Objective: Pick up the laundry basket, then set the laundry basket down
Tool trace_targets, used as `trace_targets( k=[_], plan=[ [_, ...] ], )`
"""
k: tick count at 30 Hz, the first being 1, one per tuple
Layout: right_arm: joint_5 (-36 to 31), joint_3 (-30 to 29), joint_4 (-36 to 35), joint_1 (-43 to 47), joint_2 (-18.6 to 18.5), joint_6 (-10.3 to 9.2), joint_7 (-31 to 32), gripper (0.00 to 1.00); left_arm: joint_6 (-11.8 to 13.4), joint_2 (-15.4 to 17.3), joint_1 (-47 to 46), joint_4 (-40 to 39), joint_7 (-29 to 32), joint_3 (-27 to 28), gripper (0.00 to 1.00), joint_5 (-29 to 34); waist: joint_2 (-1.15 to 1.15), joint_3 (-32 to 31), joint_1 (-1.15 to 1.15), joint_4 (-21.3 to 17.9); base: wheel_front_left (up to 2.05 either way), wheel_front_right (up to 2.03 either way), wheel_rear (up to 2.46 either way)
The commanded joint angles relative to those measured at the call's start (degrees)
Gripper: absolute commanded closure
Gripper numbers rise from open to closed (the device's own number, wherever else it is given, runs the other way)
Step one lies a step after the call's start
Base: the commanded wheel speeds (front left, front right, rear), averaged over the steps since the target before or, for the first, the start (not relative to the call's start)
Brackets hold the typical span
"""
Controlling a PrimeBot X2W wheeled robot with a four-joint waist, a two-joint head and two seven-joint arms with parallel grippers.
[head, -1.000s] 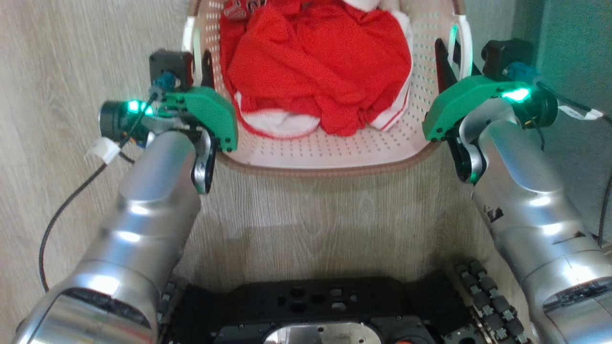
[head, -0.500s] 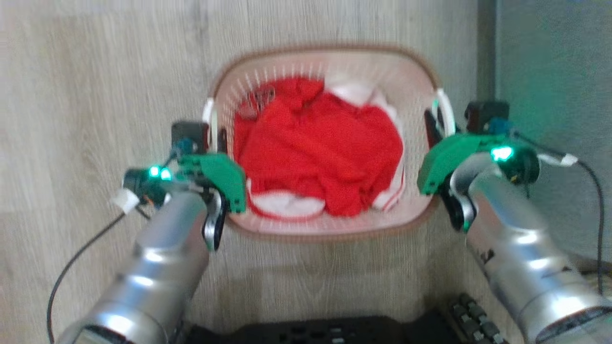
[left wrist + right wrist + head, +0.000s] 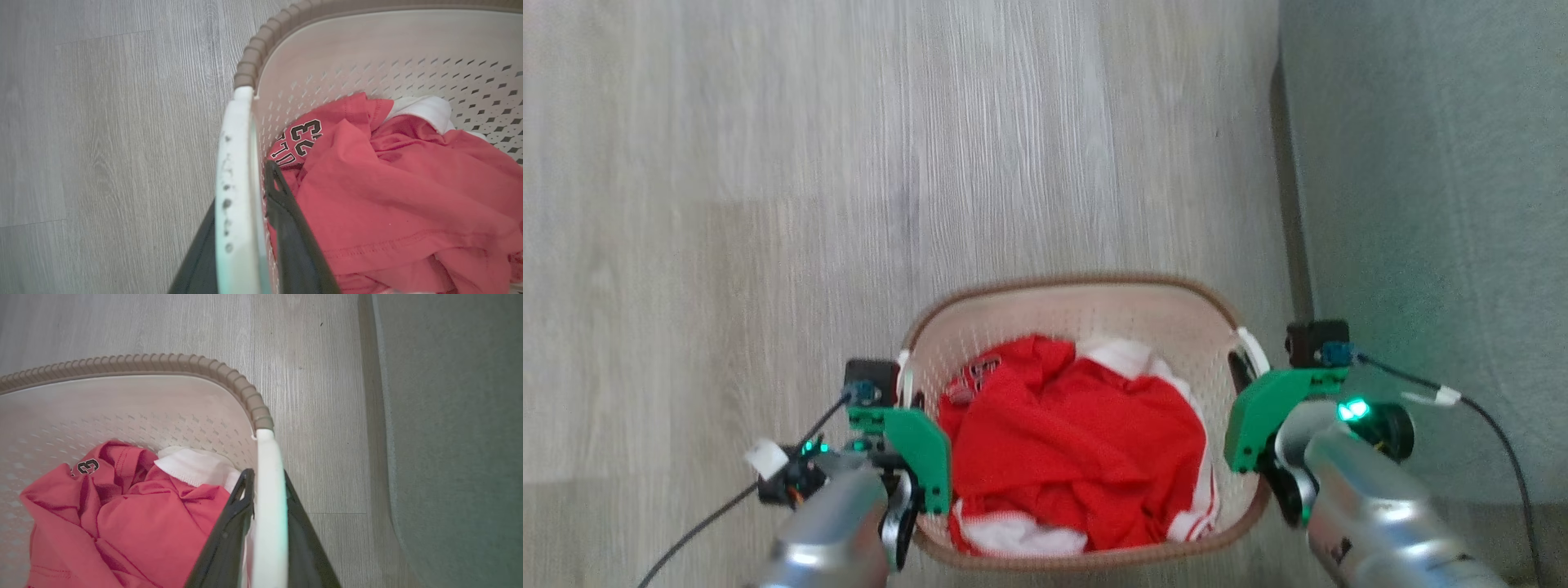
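Observed: the wood floor (image 3: 768, 204) ahead and to my left is open, so a gripper could pass round the far and left sides of the laundry basket (image 3: 1078, 282). On my right a grey-green surface (image 3: 1421, 204) runs close beside the basket, leaving a narrow strip of floor past the right handle (image 3: 267, 457); it rises above the floor. Inside, red and white clothes (image 3: 1078, 441) cover the bottom and crowd the inner fingers, while the left handle (image 3: 235, 155) and right handle fill the gaps of my left gripper (image 3: 241, 183) and right gripper (image 3: 265, 473).
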Motion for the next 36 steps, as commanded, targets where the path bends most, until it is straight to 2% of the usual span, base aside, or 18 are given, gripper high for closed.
trace_targets(
  k=[1,9,18,36],
  plan=[
    [0.5,1.0,-0.4,1.0,-0.4,-0.09,-0.3,1.0,0.1,1.7,0.7,0.3,-0.1,0.5,1.0,-0.1,0.0,-4.9,0.01,0.2,0.0,0.0,0.0],
    [4.5,5.0,0.0,3.7,-0.4,-0.09,-0.3,1.0,0.6,1.7,3.3,0.3,-0.8,-2.8,1.0,-2.7,0.0,-12.1,0.01,0.4,0.0,0.0,0.0],
    [5.9,6.4,-0.5,6.5,-0.4,-0.09,-0.3,1.0,0.6,1.7,6.2,1.2,-1.8,-5.6,1.0,-5.2,0.0,-18.1,0.01,0.7,0.0,0.0,0.0],
    [7.4,8.0,-1.0,8.3,-0.4,-0.09,-0.3,1.0,0.4,1.7,7.0,2.4,-2.4,-9.2,1.0,-8.2,0.0,-22.3,0.01,0.9,0.0,0.0,0.0]
  ],
)
